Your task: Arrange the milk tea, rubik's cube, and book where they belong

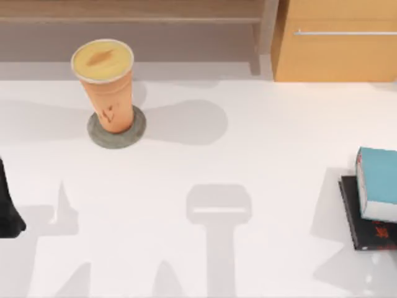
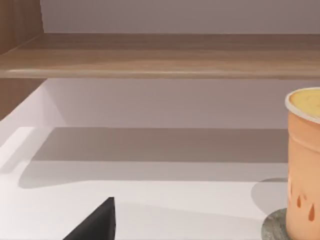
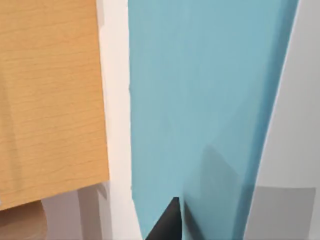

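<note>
Milk tea (image 1: 104,87) stands on a round grey coaster (image 1: 93,131) at the table's (image 1: 248,261) back left from the top, the book (image 1: 378,186) lies on a black book (image 1: 366,231) at the right edge, and each wrist view leaves me unable to tell how open its claw is

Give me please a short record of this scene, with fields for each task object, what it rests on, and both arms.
milk tea: upright on a round grey coaster, far left part of the white table
book: light-blue, lying on a thin black book at the table's right edge
furniture at back: wooden shelf on the left, wooden cabinet on the right
left gripper: at the table's left edge, near side of the cup
right gripper: close over the blue cover
</note>
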### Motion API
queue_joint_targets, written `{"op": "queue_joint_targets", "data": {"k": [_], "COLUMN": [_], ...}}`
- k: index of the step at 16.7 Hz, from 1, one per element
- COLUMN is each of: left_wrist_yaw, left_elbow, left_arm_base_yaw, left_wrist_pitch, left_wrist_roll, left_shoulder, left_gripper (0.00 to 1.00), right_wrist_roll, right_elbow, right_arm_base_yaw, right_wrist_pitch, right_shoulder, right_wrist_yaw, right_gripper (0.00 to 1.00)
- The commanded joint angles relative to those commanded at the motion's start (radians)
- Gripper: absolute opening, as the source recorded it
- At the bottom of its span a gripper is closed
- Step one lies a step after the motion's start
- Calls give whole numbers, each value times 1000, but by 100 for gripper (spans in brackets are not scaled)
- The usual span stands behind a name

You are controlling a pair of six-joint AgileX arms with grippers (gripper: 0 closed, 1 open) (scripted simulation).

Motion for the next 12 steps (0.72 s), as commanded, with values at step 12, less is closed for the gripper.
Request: {"op": "queue_joint_targets", "data": {"k": [12], "left_wrist_yaw": [0], "left_elbow": [0], "left_arm_base_yaw": [0], "left_wrist_pitch": [0], "left_wrist_roll": [0], "left_shoulder": [0], "left_gripper": [100], "right_wrist_roll": [0], "right_elbow": [0], "right_arm_base_yaw": [0], "right_wrist_pitch": [0], "right_shoulder": [0], "right_wrist_yaw": [0], "right_gripper": [100]}}
